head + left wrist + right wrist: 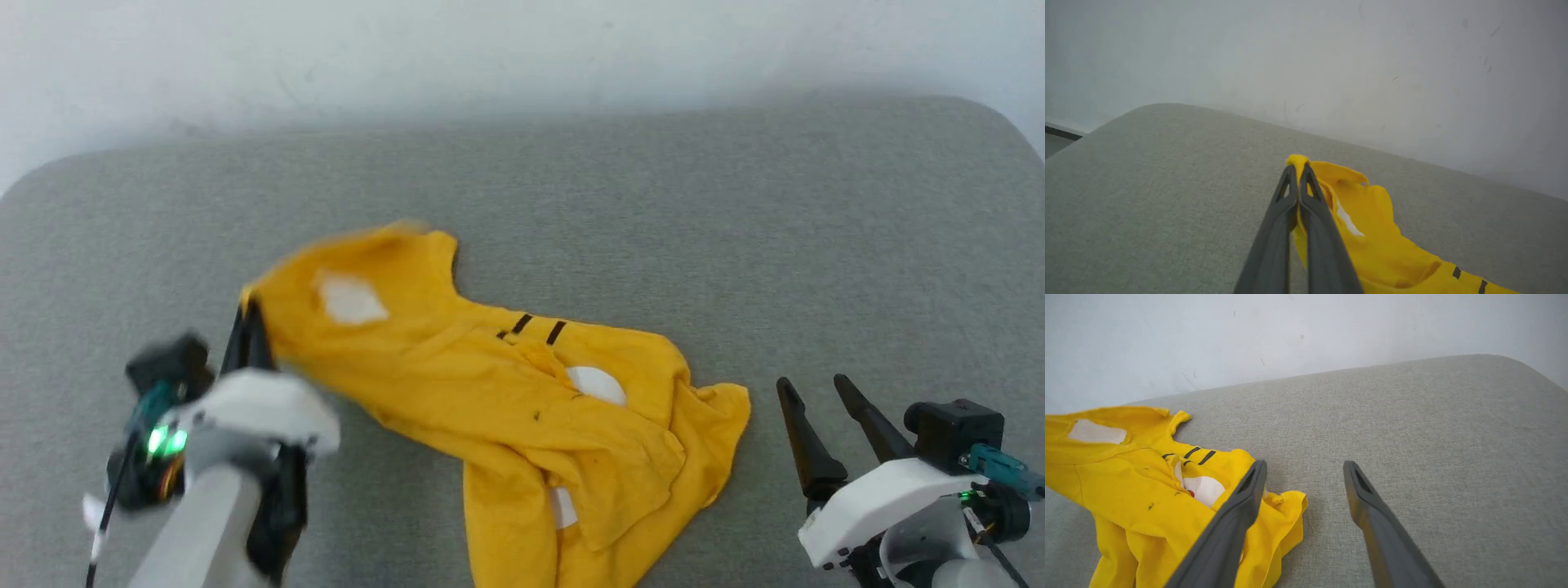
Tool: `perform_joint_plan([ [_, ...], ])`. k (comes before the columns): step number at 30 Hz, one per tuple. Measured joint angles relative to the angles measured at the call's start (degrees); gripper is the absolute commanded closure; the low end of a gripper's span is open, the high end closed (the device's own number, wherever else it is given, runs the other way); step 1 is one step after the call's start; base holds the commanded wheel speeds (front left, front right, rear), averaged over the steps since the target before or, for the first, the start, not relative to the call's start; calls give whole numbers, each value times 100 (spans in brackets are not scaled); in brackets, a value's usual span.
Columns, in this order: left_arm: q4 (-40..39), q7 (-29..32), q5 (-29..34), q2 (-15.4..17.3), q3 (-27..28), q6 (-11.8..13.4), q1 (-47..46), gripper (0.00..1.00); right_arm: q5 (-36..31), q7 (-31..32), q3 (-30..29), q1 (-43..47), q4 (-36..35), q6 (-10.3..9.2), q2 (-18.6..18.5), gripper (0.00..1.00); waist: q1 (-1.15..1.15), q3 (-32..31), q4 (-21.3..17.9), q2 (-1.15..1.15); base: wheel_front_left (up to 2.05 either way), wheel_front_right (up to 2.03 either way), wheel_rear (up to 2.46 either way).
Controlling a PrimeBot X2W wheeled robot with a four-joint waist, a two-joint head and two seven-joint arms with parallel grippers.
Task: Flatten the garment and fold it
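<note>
The garment (pixel 490 384) is a bright yellow T-shirt with white patches and short black lines, lying crumpled on the grey surface. My left gripper (pixel 249 314) is shut on its left edge, and that end is lifted and blurred. In the left wrist view the two dark fingers (pixel 1286 204) pinch a tuft of yellow garment (pixel 1372 237) at the tips of the left gripper (pixel 1297 167). My right gripper (pixel 812 388) stands open to the right of the shirt, apart from it. In the right wrist view the right gripper (pixel 1304 467) has spread fingers, the garment (pixel 1147 490) to their left.
The grey fabric surface (pixel 735 245) has rounded far corners and ends at a pale wall (pixel 522 49). Bare surface lies to the right of the shirt and behind it.
</note>
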Motion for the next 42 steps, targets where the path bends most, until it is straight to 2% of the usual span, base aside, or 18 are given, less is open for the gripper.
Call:
perform_joint_plan([
  [5, -153, 194, -256, 137, 220, 422, 1278, 100, 13, 46, 2, -1, -57, 0, 2, 0, 0, 13, 220, 0, 0, 0, 0],
  [6, -153, 261, -334, 124, 249, 468, 1460, 93, 13, 47, -5, 0, -60, 0, 2, 0, 0, 22, 250, 0, 0, 0, 0],
  [7, -155, 324, -431, 99, 267, 491, 1599, 13, 13, 56, -10, 0, -64, 0, 1, 0, 0, 31, 275, 0, 0, 0, 0],
  [8, -175, 339, -520, 69, 275, 449, 1712, 0, 13, 85, -12, 0, -66, 0, 1, 0, 0, 42, 297, 0, 0, 0, 0],
  [14, -510, -252, -513, -73, 370, 51, 1801, 0, -4, 147, -16, -1, -77, 0, 1, 0, 0, 64, 384, 0, 0, 0, 0],
  [17, -799, -415, -55, -157, 490, -79, 1724, 0, -40, 151, 12, -5, -89, 0, 0, 0, 0, 67, 412, 0, 0, 0, 0],
  [21, -1497, -425, 893, -535, 971, -300, 1551, 0, -210, 244, 220, -53, -81, 0, -1, 0, 0, 99, 448, 0, 0, 0, 0],
  [25, -1705, -424, 1481, -1020, 1117, -576, 1558, 0, -245, 937, 753, -70, 136, 0, -1, 0, 0, 149, 492, 0, 0, 0, 0],
  [27, -1697, -424, 1648, -1155, 1195, -724, 1559, 0, -270, 1252, 1011, -79, 209, 0, -5, 0, 0, 188, 511, 0, 0, 0, 0],
  [34, -1610, -424, 1904, -1411, 1524, -1121, 1554, 0, -455, 1747, 1756, -358, 379, 0, -307, 0, 1, 368, 572, 0, 0, 0, 0],
  [38, -1577, -424, 1963, -1464, 1606, -1229, 1552, 0, -550, 1948, 1882, -545, 586, 0, -386, 2, 1, 458, 616, 0, 0, 0, 0],
  [39, -1563, -424, 1970, -1470, 1616, -1234, 1552, 0, -576, 2017, 1901, -576, 636, 0, -391, 63, 1, 473, 627, 0, 0, 0, 0],
  [40, -1544, -424, 1970, -1477, 1623, -1259, 1552, 0, -575, 2073, 1918, -605, 676, 0, -401, 88, 1, 484, 639, 0, 0, 0, 0],
  [41, -1525, -424, 1970, -1482, 1627, -1276, 1551, 0, -575, 2103, 1931, -634, 684, 0, -404, 100, 1, 491, 650, 0, 0, 0, 0],
  [42, -1511, -424, 1970, -1484, 1633, -1280, 1551, 0, -573, 2118, 1938, -660, 684, 0, -405, 100, 1, 493, 656, 0, 0, 0, 0],
])
